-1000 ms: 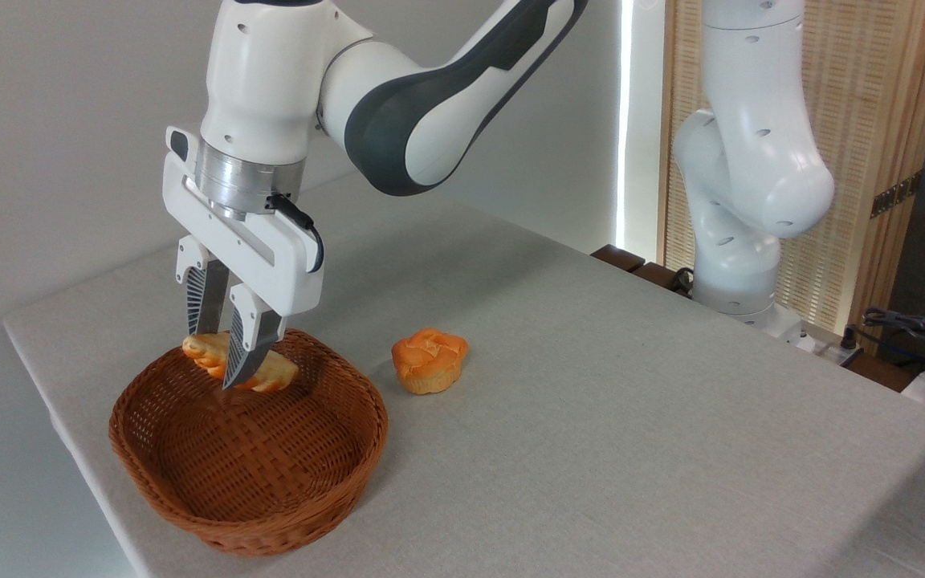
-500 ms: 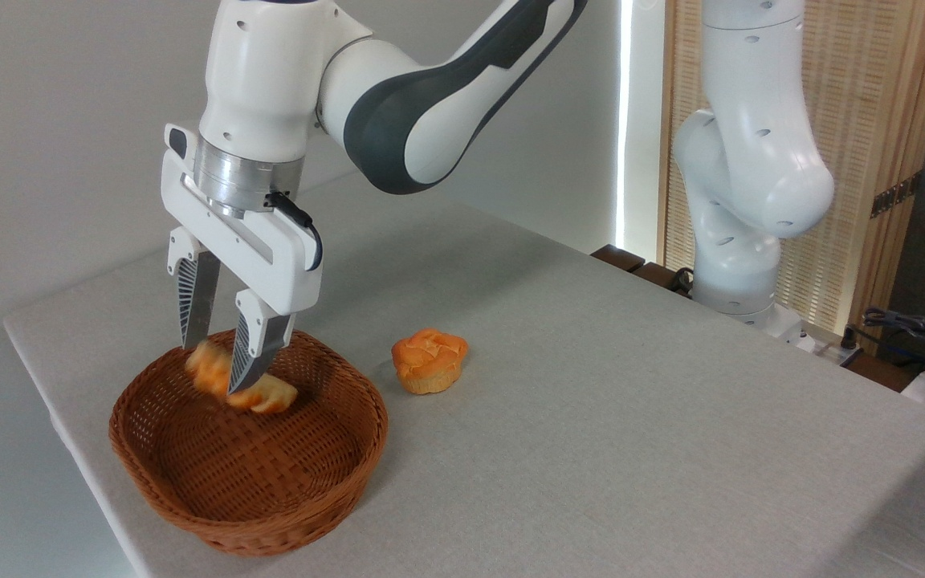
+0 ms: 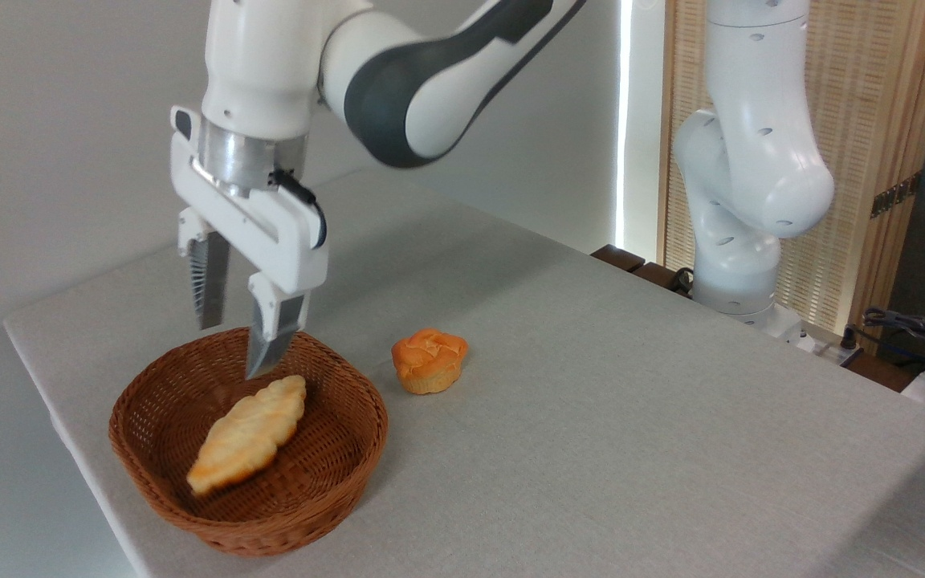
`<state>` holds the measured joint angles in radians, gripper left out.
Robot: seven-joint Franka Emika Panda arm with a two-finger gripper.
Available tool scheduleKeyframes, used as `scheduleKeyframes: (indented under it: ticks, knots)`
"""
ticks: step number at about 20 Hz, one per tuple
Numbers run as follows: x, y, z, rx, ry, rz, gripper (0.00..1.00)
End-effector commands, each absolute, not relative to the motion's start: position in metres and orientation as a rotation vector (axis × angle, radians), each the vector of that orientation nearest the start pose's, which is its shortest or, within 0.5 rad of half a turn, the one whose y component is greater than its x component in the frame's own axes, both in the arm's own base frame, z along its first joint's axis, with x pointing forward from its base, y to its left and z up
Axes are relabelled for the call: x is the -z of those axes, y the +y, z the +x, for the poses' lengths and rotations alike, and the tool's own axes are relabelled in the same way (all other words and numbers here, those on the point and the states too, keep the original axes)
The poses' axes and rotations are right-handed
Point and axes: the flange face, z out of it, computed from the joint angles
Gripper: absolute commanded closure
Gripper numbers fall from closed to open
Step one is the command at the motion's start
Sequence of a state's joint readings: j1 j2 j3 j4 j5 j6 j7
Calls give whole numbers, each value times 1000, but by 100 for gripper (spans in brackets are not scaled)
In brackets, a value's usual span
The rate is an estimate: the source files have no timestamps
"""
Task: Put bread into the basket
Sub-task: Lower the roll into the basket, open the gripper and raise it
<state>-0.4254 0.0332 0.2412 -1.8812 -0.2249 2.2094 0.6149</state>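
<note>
One braided, pointed golden bread (image 3: 247, 433) inside oval woven wicker basket (image 3: 342, 449), below released, empty gripper (image 3: 234, 345).

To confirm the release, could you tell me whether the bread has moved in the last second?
Yes. The bread dropped from the claw and now lies lower, inside the basket.

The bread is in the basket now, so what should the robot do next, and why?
Probably lift the pincer straight up and away. The bread lies flat inside the basket, and the open pincer holds nothing, its tips just above the rim, so nothing seems left to place. The orange bun stays on the table.
</note>
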Motion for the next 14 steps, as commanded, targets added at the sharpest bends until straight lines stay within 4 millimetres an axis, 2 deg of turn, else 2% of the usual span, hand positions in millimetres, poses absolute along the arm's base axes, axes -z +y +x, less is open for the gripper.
scheduleKeyframes:
  ticks: [1, 3, 5, 7, 10, 14]
  knots:
    - [-539, -131, 556, 343, 1241, -2901, 0]
    - [-553, -132, 544, 312, 1254, -2895, 0]
    - [-569, -117, 536, 286, 1232, -2919, 0]
    - [-585, -103, 530, 181, 1215, -2950, 0]
    - [-586, -89, 529, 120, 1183, -2978, 0]
    - [-587, -76, 532, 138, 1139, -3004, 0]
